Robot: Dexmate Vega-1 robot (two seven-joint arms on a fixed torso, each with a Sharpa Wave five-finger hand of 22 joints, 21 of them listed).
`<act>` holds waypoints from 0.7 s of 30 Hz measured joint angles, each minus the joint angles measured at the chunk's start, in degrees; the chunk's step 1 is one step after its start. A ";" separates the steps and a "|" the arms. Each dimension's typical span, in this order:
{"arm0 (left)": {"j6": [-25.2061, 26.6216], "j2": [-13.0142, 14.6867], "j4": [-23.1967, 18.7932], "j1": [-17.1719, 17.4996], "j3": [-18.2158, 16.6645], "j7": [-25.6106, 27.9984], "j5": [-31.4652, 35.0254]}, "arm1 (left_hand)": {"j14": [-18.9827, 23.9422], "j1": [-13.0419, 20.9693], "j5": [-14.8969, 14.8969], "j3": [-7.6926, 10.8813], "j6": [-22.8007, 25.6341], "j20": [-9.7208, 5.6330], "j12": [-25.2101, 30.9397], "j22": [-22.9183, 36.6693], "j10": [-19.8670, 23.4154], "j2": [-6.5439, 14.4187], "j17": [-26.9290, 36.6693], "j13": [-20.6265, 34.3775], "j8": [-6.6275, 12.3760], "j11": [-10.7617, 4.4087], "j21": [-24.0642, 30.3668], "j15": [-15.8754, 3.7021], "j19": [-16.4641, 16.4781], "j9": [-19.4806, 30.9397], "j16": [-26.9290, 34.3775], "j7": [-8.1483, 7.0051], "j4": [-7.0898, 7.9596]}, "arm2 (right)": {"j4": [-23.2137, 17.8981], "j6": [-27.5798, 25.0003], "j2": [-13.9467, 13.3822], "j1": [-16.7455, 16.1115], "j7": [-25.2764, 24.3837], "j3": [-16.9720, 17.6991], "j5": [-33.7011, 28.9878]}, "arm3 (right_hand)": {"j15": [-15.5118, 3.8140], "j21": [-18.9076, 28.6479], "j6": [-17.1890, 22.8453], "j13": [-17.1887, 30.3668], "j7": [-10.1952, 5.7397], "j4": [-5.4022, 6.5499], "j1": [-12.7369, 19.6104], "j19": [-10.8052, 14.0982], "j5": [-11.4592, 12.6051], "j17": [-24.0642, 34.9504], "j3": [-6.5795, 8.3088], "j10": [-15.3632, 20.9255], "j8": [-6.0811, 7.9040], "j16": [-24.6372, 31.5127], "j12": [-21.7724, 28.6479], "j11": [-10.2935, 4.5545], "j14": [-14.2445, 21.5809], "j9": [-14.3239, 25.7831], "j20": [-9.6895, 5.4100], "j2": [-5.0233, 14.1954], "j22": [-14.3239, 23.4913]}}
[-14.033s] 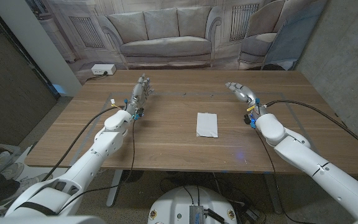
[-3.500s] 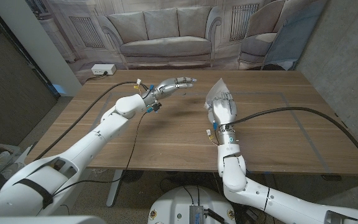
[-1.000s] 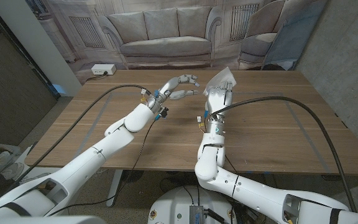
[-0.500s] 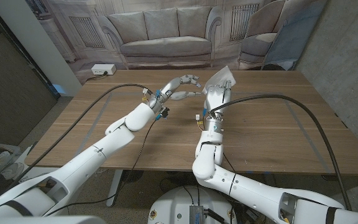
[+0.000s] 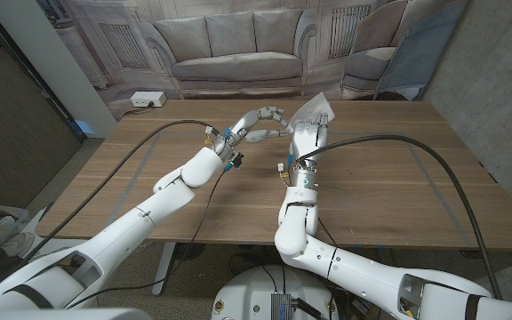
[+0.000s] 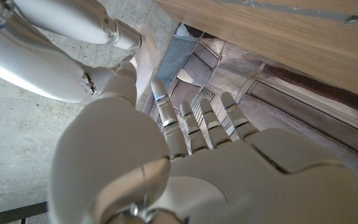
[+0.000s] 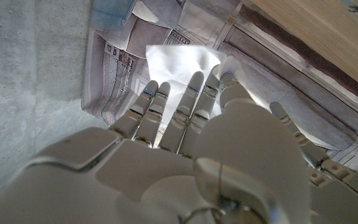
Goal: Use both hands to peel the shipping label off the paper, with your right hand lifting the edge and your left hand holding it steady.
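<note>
My right hand (image 5: 308,142) holds the thin white paper (image 5: 317,110) up above the wooden tabletop (image 5: 389,187), toward its far edge. My left hand (image 5: 258,123), fingers loosely spread, holds nothing beside it.

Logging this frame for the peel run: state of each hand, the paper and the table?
right hand: raised above the table, holds the paper up
paper: lifted off the table, in the right hand's fingers; label not discernible
left hand: raised, fingers apart, close beside the paper, contact unclear
table: wooden, cables trailing across it
</note>
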 measured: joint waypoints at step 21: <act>-1.20 -1.34 3.06 -1.89 0.86 -2.07 -1.38 | -0.15 -1.27 0.00 -1.34 0.92 0.41 0.82 -0.01 -0.87 -1.26 1.11 0.53 -0.40 0.43 0.97 -0.29 -0.87 -2.08 -0.68 -0.87 0.85 | 1.29 1.34 0.28 1.45 -1.90 -0.46 2.25 | 0.00 0.50 0.02 0.19 0.20 -0.17 -0.07 0.01 0.19 0.00 0.17 0.23 -0.12 0.00 0.00 -0.02 0.00 -0.06 0.00 -0.07 0.00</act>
